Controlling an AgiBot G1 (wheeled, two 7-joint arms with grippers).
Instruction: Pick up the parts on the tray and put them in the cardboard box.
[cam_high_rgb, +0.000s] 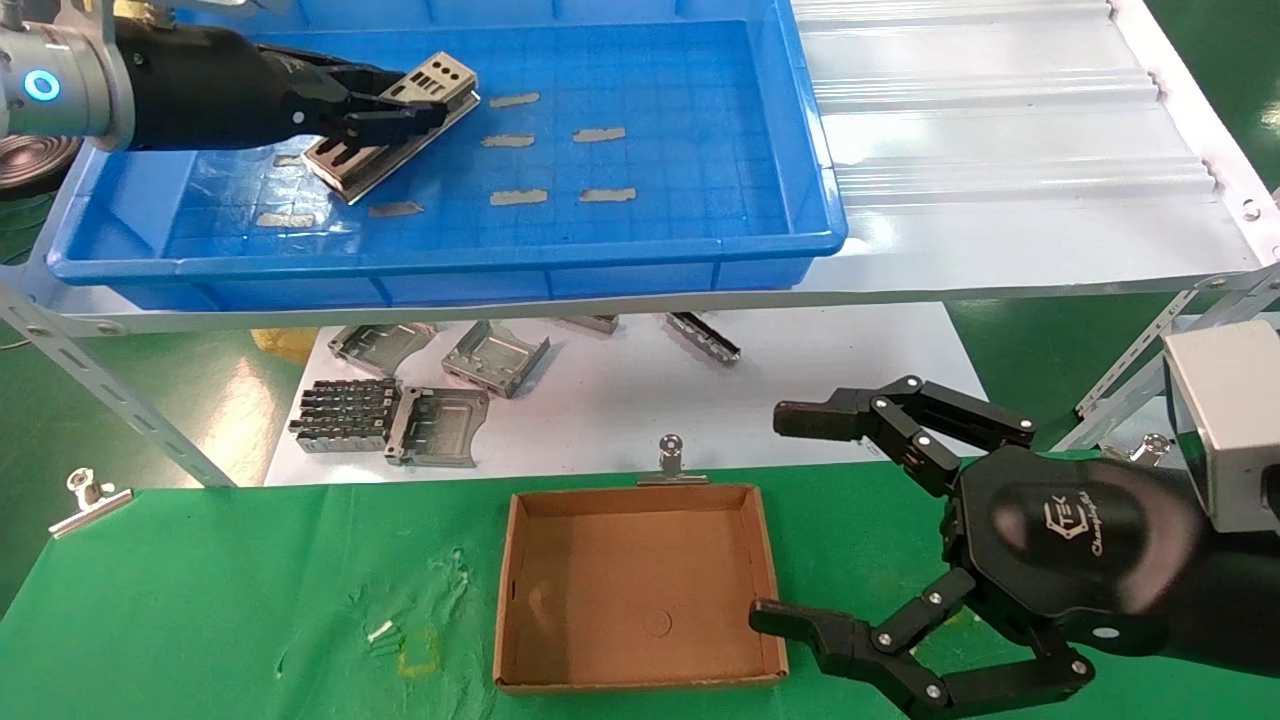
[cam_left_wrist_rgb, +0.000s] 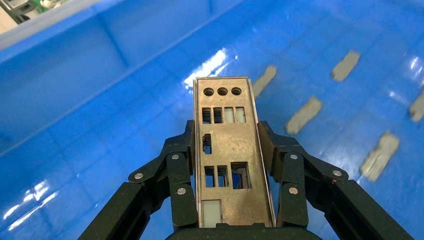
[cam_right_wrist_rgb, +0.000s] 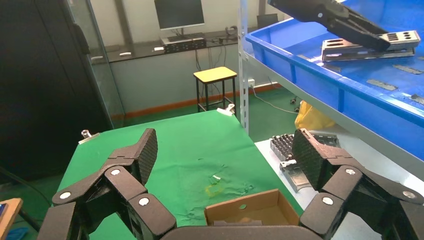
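our left claw (cam_high_rgb: 395, 112) is clamped on the long edges of a thick, hollow metal housing with three round holes and rows of rectangular cutouts. it is a single piece in the left part of the blue tray (cam_high_rgb: 640, 255). the arm reaches in from the left. our right claw (cam_high_rgb: 790, 520) hangs spread open beside the cardboard box (cam_high_rgb: 640, 585) on the green desk (cam_high_rgb: 250, 600).
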